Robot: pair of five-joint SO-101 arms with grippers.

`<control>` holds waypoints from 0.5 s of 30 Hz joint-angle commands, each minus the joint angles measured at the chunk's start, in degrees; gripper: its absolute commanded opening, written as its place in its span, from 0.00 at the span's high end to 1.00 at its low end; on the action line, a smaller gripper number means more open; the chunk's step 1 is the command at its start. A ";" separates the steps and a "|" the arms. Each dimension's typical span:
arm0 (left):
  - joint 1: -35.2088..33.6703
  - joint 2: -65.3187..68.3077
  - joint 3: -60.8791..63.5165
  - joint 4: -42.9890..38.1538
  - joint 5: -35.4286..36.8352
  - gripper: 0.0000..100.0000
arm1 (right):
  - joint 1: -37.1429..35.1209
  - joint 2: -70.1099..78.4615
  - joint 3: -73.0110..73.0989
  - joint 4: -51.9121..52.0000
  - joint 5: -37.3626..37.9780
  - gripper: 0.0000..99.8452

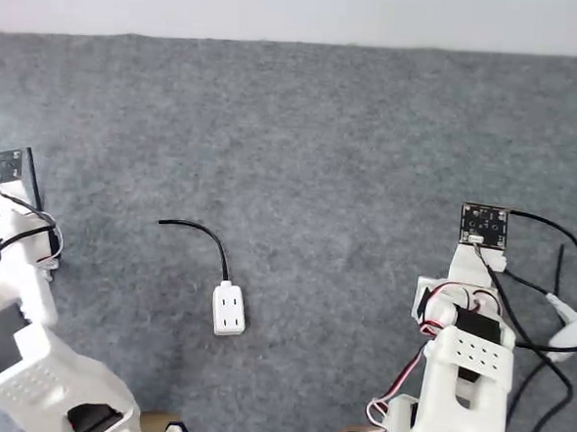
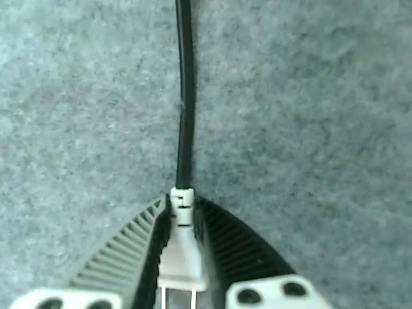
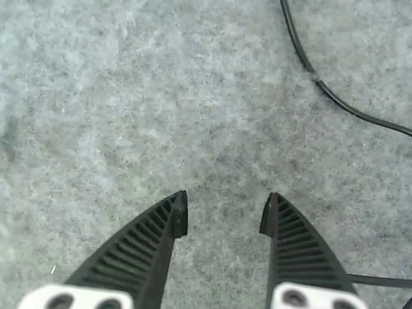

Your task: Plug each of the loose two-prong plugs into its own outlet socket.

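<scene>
Pinching two-prong plug point(image 2: 183, 254) w/ fingers point(image 2: 132, 248) of left gripper point(image 2: 182, 205), clamped on both sides of white body, leaving prongs free. Pointing prongs back toward wrist, black cord point(image 2: 185, 96) trailing straight ahead over grey desk point(image 1: 352, 142). Judging: grip on body chosen to keep prongs clear, but needs reorienting before insertion. Spreading fingers point(image 3: 158, 248) of right gripper point(image 3: 225, 212) low over bare desk nr right edge, gripping nothing; thin black cable point(image 3: 322, 87) beyond tips. Noting outlet socket point(image 1: 229, 309) flat on desk, front-centre, btwn both arms, well apart from either. Slots seem to face up, favouring top-down entry. Noting its cord point(image 1: 209, 236) curling off toward back-left. Seeing no plug seated yet. Can't tell whether white piece point(image 1: 568, 316) at right edge is 2nd plug.
</scene>
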 commanded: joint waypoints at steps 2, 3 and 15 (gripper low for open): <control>-0.53 0.79 -5.32 5.98 -0.53 0.99 | -0.31 0.13 -0.53 -1.01 0.44 0.82; -0.53 0.79 -7.16 8.88 -0.53 0.99 | -0.31 0.13 -0.53 -1.01 0.44 0.82; 5.98 0.79 -24.92 32.09 -0.09 0.99 | -0.31 0.04 -0.53 -1.01 0.44 0.82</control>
